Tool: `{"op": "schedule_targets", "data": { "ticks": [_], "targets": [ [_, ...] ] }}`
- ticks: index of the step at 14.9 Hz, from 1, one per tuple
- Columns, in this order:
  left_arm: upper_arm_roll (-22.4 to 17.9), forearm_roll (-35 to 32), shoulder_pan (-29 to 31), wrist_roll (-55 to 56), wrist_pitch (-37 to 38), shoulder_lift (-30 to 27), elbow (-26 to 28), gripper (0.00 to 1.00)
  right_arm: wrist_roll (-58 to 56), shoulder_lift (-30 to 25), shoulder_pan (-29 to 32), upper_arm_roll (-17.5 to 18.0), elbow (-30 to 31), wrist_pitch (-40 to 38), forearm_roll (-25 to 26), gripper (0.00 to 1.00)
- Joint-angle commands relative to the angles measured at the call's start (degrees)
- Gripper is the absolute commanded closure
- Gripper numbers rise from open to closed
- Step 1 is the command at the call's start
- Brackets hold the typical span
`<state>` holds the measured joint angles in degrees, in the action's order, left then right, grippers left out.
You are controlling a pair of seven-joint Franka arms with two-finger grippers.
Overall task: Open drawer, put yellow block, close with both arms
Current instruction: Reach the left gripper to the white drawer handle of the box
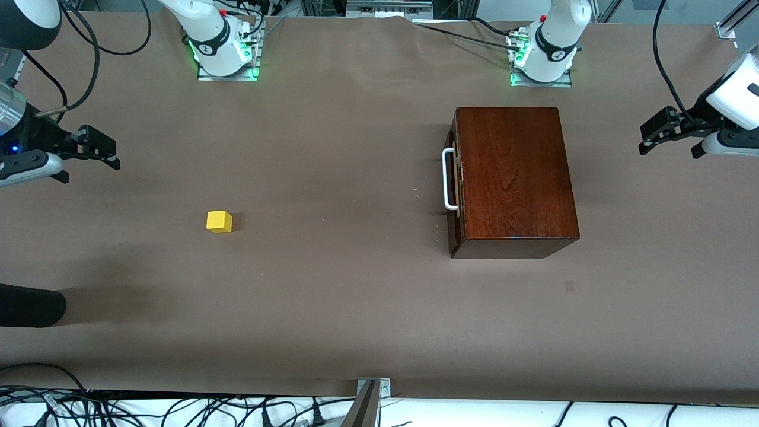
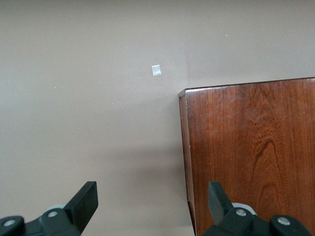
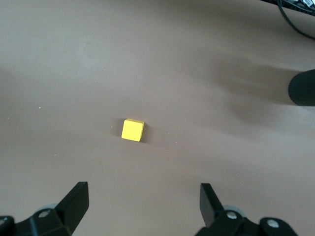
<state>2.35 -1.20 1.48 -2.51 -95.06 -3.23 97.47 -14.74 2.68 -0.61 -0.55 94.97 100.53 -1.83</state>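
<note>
- The drawer (image 1: 453,181) sits fully pushed into the wooden box (image 1: 513,178), its white handle (image 1: 449,179) facing the right arm's end of the table; nothing of the task looks started.
- The yellow block (image 1: 219,222) lies alone on the bare table (image 1: 332,296), well apart from the box, toward the right arm's end.
- The left gripper (image 1: 667,133) hangs over the table at the left arm's end, beside the box, fingers spread and empty.
- The right gripper (image 1: 101,148) hovers over its own end of the table, fingers wide apart and empty; its wrist view shows the block framed between them lower down.
- Risk: the handle stands just off the drawer front, so a finger arriving slightly off could miss the gap and shove the whole box instead.
- Risk: a pull on the handle may drag the unbraced box across the table rather than slide the drawer out.
- Risk: the block is small; an off-centre pinch could tip it or squirt it away.
</note>
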Motion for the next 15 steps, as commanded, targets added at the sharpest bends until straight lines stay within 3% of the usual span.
{"op": "schedule_targets", "data": {
  "ticks": [1,7,11,15],
  "targets": [
    [1.24,1.11,0.19,-0.48,3.20,3.39,-1.93,0.00,2.35,0.49,0.70,0.64,-1.37,-1.99,0.08,0.00],
    [4.59,1.81,0.19,-0.92,10.23,7.00,-3.33,0.00,2.88,0.49,0.70,0.73,-1.37,-2.62,0.43,0.00],
    [13.62,1.29,-0.33,0.48,10.07,9.02,-5.71,0.00,2.18,0.57,0.70,0.55,-1.37,-2.70,0.43,0.00],
    [20.84,1.20,-3.74,20.39,10.07,14.90,-12.73,0.00,2.09,0.92,1.14,0.29,-1.28,-2.70,0.34,0.00]
  ]
}}
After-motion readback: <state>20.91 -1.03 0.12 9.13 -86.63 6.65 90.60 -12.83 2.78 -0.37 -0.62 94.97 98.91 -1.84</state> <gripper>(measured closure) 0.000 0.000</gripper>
